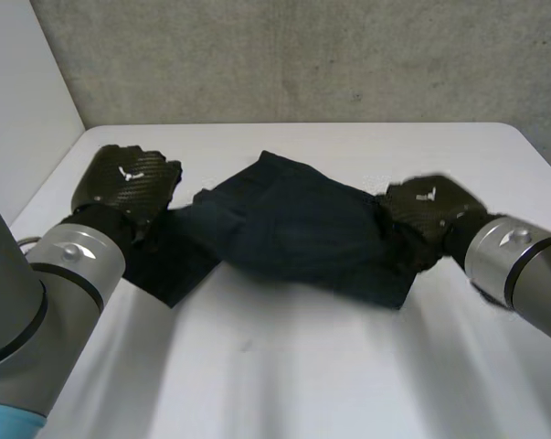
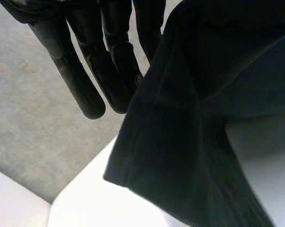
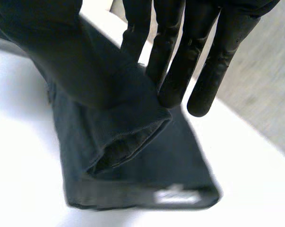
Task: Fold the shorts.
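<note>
The dark navy shorts [image 1: 293,229] lie crumpled across the middle of the white table [image 1: 284,375]. My left hand [image 1: 129,183] is at their left end, my right hand [image 1: 430,210] at their right end. In the left wrist view the fingers [image 2: 85,85] are straight, and a lifted edge of the shorts [image 2: 189,142] hangs from the thumb side, pinched there. In the right wrist view the straight fingers [image 3: 199,61] press a raised fold with an open hem [image 3: 109,94] against the thumb. The layer below it lies flat, with a white label [image 3: 175,196].
A grey concrete wall [image 1: 302,55] stands behind the table and a white panel [image 1: 19,91] at its left. Bare tabletop stretches in front of the shorts and behind them to the far edge.
</note>
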